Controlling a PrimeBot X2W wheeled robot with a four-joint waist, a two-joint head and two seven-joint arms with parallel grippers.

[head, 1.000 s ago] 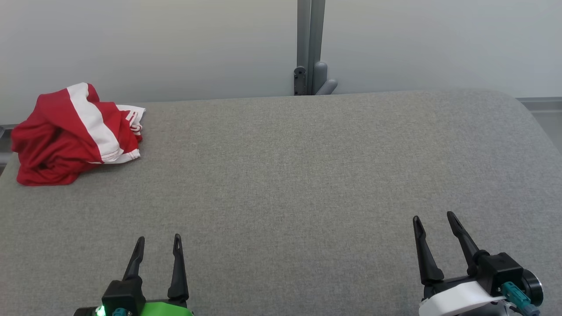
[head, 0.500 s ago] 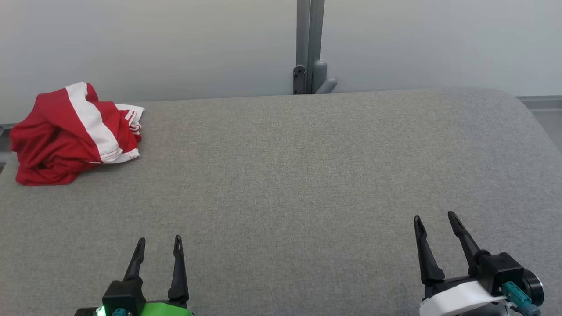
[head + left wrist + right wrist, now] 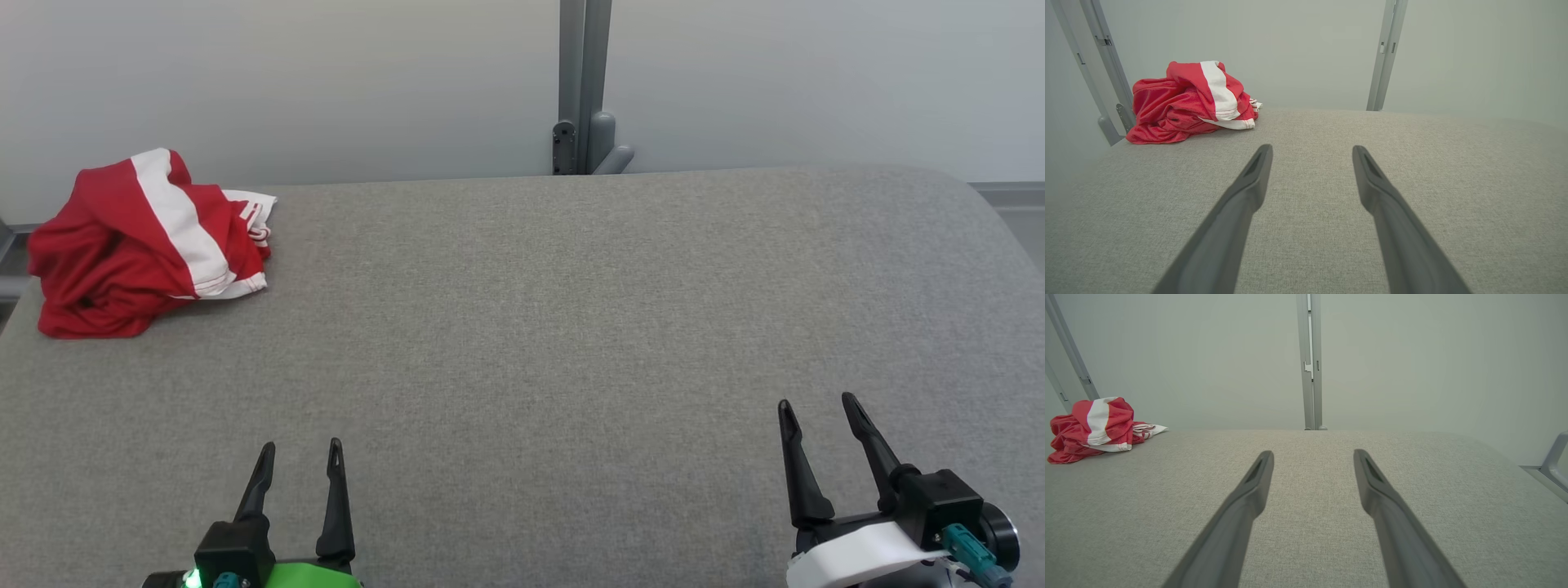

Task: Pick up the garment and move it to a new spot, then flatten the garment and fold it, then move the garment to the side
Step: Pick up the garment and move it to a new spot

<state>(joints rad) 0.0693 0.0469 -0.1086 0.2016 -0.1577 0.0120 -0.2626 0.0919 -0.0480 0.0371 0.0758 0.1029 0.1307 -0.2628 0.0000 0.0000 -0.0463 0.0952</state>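
Item count:

- One garment, red with white bands, in a single heap at the far left corner of the counter.
- One counter, covered in grey fabric.
- Two end effectors above the counter's near edge: left end effector and right end effector.
- Two fingers per end effector, four in total, each pair spread apart.
- One grey post behind the counter's far edge in the head view.

A red garment with a broad white stripe and white hem lies crumpled in a loose, unfolded heap at the far left corner of the grey fabric desk before me.
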